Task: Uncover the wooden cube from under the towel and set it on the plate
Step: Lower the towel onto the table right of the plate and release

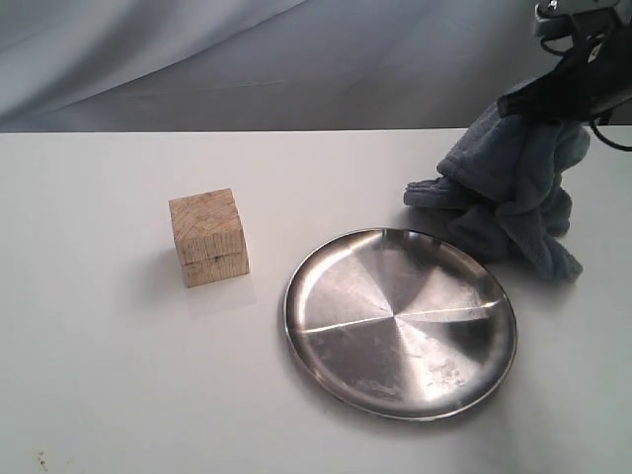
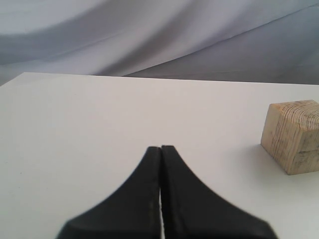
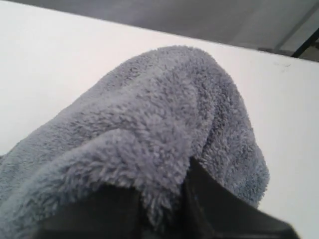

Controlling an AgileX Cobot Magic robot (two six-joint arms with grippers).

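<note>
Wooden cube (image 1: 208, 237) bare, nr plate (image 1: 400, 321); towel (image 1: 513, 197) hangs beyond plate.

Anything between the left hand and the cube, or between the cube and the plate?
Nothing visible. Only bare table separates the shut left hand from the wooden cube, and the cube from the plate. The towel hangs from the right hand beyond the plate, clear of both paths.

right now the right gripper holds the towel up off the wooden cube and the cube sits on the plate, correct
No. The right gripper does hold the towel up off the wooden cube, but the cube sits on the table beside the plate. The exterior view shows it.
</note>
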